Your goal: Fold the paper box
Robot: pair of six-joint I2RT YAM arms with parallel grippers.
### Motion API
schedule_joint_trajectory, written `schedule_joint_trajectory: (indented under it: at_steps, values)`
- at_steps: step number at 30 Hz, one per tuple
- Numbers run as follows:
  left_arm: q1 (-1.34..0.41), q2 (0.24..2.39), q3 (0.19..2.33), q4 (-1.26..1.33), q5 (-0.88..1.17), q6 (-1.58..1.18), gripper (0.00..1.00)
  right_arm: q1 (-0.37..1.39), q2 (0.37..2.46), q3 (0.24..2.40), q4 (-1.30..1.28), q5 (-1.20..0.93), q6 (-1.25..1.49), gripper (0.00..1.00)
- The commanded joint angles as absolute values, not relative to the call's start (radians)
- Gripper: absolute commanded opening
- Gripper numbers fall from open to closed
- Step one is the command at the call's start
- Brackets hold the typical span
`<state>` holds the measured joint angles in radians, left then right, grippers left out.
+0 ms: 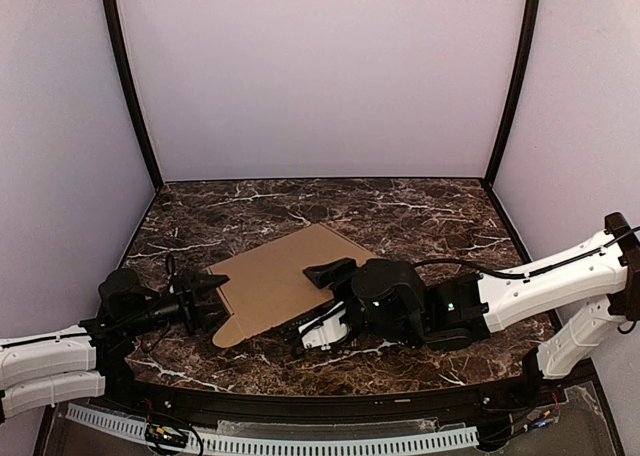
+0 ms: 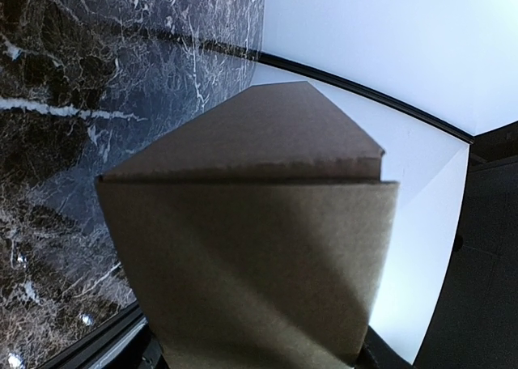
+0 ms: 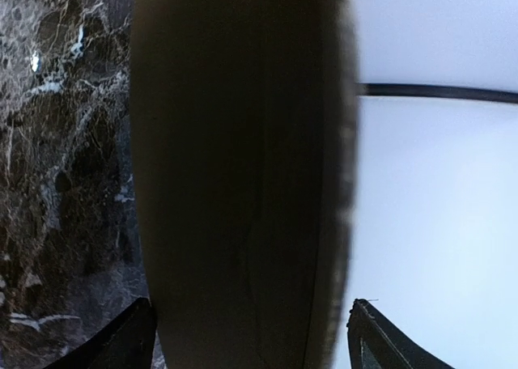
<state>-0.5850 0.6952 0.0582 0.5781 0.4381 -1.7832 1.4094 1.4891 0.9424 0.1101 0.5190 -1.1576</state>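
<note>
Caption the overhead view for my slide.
Brown paper box on a dark marble table, left gripper and right gripper at opposite sides.

- The paper box (image 2: 251,272) is seen close up, filling the middle and lower part of the view.
- A fold line is seen across it, and the panel above tapers to a blunt tip.
- Dark marble table (image 2: 73,102) is shown left of the box, and a pale wall (image 2: 388,37) above it.
- Dark shapes at the box's lower corners may be fingers (image 2: 150,354) of the left gripper (image 2: 259,362).
</note>
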Motion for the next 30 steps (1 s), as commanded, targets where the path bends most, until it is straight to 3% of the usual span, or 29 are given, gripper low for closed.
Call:
schedule_joint_trajectory:
  at_steps: [1,4,17,30]
  values:
    - [-0.581,0.704,0.027,0.616,0.468,-1.765,0.02,1.417,1.489,0.958,0.099,0.502,-1.112,0.93]
    - [-0.582,0.716,0.036,0.629,0.477,-1.762,0.01,1.417,1.499,0.961,0.093,0.502,-1.101,0.98]
    - [-0.583,0.712,0.056,0.629,0.506,-1.752,0.01,1.399,1.571,1.002,0.094,0.520,-1.083,0.99]
    - [-0.582,0.703,0.069,0.628,0.527,-1.741,0.01,1.391,1.600,1.032,0.093,0.521,-1.065,0.63]
